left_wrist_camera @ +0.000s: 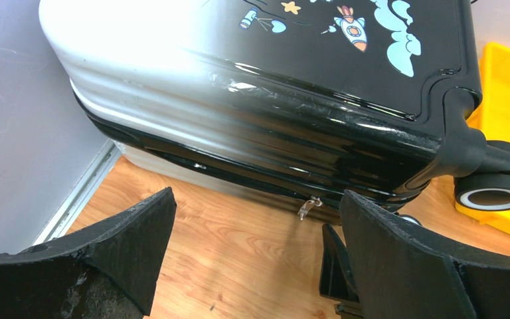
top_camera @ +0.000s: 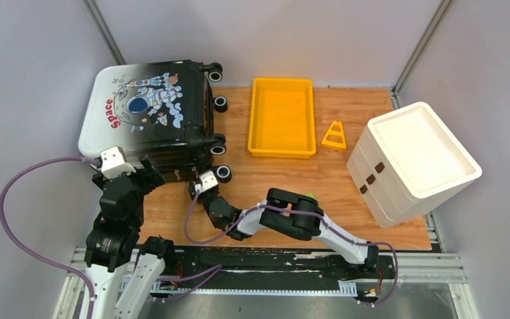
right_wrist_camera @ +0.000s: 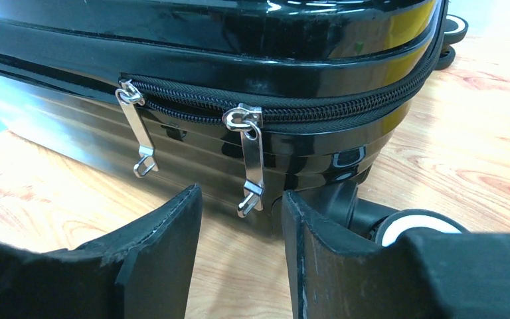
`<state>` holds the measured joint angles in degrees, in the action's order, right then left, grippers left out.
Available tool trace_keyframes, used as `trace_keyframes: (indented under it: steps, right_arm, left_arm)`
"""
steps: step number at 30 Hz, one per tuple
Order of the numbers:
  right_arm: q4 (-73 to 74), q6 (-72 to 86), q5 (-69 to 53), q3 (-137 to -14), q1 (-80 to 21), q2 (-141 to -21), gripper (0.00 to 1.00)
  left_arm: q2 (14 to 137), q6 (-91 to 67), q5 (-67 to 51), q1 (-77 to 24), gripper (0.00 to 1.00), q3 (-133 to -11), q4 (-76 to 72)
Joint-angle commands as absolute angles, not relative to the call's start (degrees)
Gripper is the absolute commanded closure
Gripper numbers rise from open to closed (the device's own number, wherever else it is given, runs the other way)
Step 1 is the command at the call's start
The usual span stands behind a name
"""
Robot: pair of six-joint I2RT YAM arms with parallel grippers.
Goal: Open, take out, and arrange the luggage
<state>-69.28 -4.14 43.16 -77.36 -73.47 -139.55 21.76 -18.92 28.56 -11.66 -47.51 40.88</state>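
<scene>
The luggage [top_camera: 147, 109], a white-to-black suitcase with an astronaut and red "Space" lettering, lies flat and closed at the table's back left. It fills the top of the left wrist view [left_wrist_camera: 272, 100] and of the right wrist view [right_wrist_camera: 239, 80]. Two silver zipper pulls hang from its near side: one [right_wrist_camera: 251, 159] just above my right gripper [right_wrist_camera: 242, 206], the other [right_wrist_camera: 137, 133] to its left. My right gripper [top_camera: 198, 185] is open, its jaws either side of the nearer pull without touching it. My left gripper [left_wrist_camera: 255, 206] is open and empty, at the suitcase's near-left corner [top_camera: 147, 166].
A yellow plastic tray [top_camera: 282, 117] stands right of the suitcase, with a small yellow triangular piece [top_camera: 333, 136] beside it. A white drawer cabinet [top_camera: 412, 159] sits at the right. Grey walls close in on the left and at the back. Suitcase wheels [top_camera: 222, 174] stick out toward the tray.
</scene>
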Motion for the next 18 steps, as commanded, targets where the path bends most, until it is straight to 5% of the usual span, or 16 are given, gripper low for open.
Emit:
trace_keyframes:
  steps: [1, 10, 18]
  right_arm:
    - [-71.55, -6.61, 45.25, -80.01, -72.80, -140.91, 0.51]
    - [-79.60, -11.55, 43.19, -77.21, -72.16, -140.08, 0.63]
    - [-82.79, -13.62, 39.20, -75.50, -72.16, -138.57, 0.61]
  left_arm:
    - [21.47, -18.02, 29.08, -11.88, 0.00, -47.55, 39.24]
    - [21.76, -17.95, 28.96, -11.87, 0.00, -47.53, 39.13]
    - [22.23, -17.93, 28.64, -11.87, 0.00, -47.55, 39.11]
